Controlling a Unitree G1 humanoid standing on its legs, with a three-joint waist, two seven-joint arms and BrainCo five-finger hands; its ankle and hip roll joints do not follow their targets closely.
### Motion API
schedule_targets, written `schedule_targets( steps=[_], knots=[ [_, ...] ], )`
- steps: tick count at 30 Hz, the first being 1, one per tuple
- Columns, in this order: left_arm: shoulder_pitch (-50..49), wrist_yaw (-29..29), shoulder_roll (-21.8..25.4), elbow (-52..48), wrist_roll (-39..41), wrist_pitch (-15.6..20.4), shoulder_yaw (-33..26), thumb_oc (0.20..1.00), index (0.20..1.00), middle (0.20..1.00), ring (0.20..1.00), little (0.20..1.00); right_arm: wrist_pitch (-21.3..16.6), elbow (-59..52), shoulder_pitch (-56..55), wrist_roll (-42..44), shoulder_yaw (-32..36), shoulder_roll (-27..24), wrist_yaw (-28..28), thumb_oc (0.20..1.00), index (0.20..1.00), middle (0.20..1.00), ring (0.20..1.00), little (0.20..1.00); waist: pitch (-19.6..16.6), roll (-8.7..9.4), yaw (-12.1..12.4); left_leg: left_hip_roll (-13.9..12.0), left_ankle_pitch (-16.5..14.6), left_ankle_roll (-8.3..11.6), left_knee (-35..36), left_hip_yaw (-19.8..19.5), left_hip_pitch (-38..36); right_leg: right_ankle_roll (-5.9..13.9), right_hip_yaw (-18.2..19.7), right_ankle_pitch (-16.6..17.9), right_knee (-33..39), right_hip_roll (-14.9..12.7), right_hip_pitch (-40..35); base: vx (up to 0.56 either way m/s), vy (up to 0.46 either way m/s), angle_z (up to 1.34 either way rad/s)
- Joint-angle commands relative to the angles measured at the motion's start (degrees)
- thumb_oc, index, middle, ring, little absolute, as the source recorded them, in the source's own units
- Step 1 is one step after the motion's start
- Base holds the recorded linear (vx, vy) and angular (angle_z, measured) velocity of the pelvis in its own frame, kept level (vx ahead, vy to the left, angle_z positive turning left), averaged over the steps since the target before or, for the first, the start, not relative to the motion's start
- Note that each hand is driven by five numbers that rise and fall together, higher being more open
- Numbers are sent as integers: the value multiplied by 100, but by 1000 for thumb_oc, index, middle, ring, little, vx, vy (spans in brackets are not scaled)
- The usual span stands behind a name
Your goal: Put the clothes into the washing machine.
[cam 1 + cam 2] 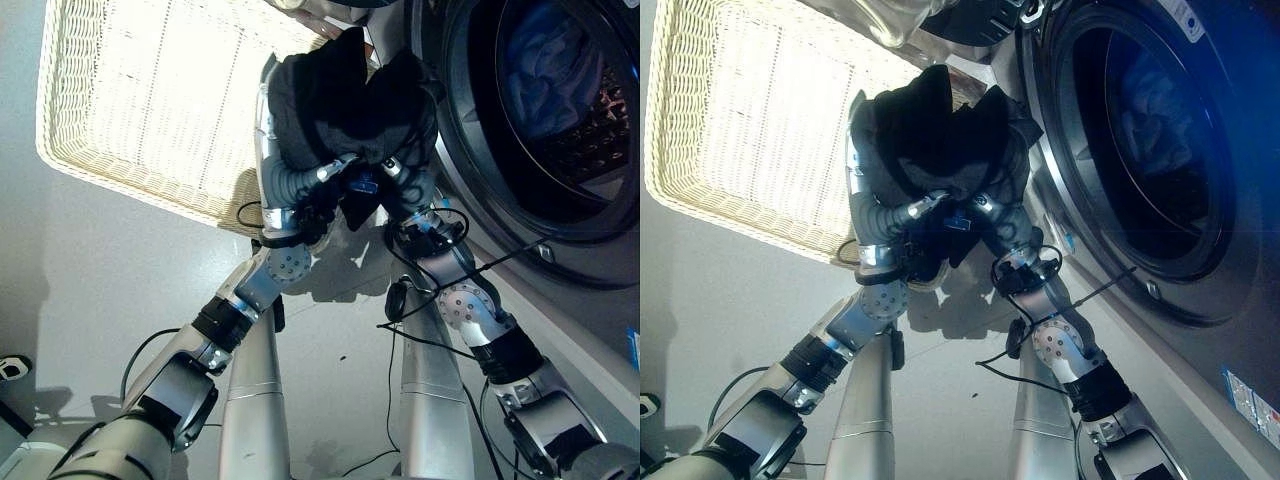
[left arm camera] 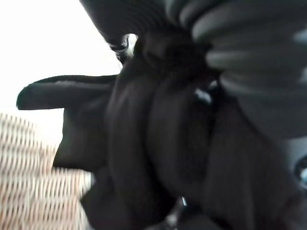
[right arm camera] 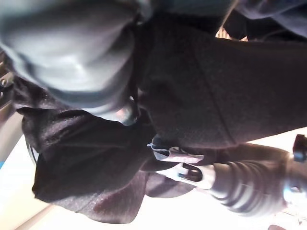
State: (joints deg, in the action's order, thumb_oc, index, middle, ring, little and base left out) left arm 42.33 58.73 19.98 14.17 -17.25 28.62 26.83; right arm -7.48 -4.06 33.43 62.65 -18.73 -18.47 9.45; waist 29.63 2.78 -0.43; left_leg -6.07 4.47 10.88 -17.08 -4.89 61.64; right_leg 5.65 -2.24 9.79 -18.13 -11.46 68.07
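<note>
Both hands, left hand (image 1: 300, 170) and right hand (image 1: 405, 165), are buried under a bunched black fabric garment (image 1: 345, 100) (fingers hidden, so I cannot tell their grip), between the white wicker basket (image 1: 150, 100) and the grey front-loading washing machine (image 1: 530, 120). Soft and floppy; best gathered mid-bundle.

One black garment (image 1: 345, 105), one basket (image 1: 150, 110), one washing machine (image 1: 560, 130)

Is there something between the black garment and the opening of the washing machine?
Nothing visible. The black garment, bundled over both hands, hangs beside the washing machine's open drum, where blue clothes already lie.
</note>
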Motion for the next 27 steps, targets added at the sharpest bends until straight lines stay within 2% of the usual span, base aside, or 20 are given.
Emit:
schedule_targets(
  steps=[1, 2, 5, 10, 15, 23, 27],
  knots=[
    [-150, 238, -68, -739, -15, 441, -305, 1000, 1000, 1000, 1000, 1000, -391, -947, 23, 117, 139, 164, 55, 200, 200, 200, 200, 200, 16, -104, 56, 384, 262, -504, 36, -176, 53, 585, -259, 211, -155, -58, -185, 0, 0, 0],
    [-170, -31, -91, -675, 490, 517, -442, 1000, 1000, 1000, 1000, 1000, -471, -899, 40, 180, 269, 189, -78, 200, 200, 200, 200, 200, 16, -111, 63, 370, 275, -494, 37, -163, 41, 581, -264, 205, -173, -63, -192, 0, 0, 0],
    [-209, -216, -101, -585, 932, 664, -597, 1000, 1000, 1000, 1000, 1000, -581, -794, 52, 330, 454, 218, -176, 200, 200, 200, 200, 200, 16, -120, 69, 351, 274, -484, 16, -153, 33, 579, -259, 191, -204, -81, -200, 2, 11, 0],
    [-161, -284, -31, -386, 1262, 703, -776, 1000, 1000, 1000, 1000, 1000, -786, -396, 141, 497, 776, 216, -528, 200, 200, 200, 200, 200, 16, -133, 78, 331, 279, -462, 8, -150, 2, 599, -265, 199, -228, -107, -229, 0, 0, 0],
    [-51, -363, 97, 176, 1827, 650, -878, 1000, 1000, 1000, 1000, 1000, -665, 492, 375, 1183, 1028, -100, -615, 200, 200, 200, 200, 200, 16, -168, 92, 283, 280, -423, 3, -111, -61, 596, -274, 195, -241, -115, -284, 3, 23, 1],
    [230, -115, 268, 1167, 2032, 556, -795, 1000, 1000, 1000, 1000, 1000, -583, 1825, 718, 2014, 1123, -512, -460, 200, 200, 200, 200, 200, 16, -177, 86, 223, 279, -367, -26, -61, -43, 586, -297, 177, -252, -97, -289, -1, 9, -1],
    [517, -180, 369, 1806, 2360, 495, -669, 1000, 1000, 1000, 1000, 1000, -468, 2953, 1074, 2409, 1092, -821, -759, 200, 200, 200, 200, 200, 16, -185, 88, 188, 279, -329, -33, -32, -39, 570, -314, 169, -255, -79, -287, -5, 25, -3]
  ],
)
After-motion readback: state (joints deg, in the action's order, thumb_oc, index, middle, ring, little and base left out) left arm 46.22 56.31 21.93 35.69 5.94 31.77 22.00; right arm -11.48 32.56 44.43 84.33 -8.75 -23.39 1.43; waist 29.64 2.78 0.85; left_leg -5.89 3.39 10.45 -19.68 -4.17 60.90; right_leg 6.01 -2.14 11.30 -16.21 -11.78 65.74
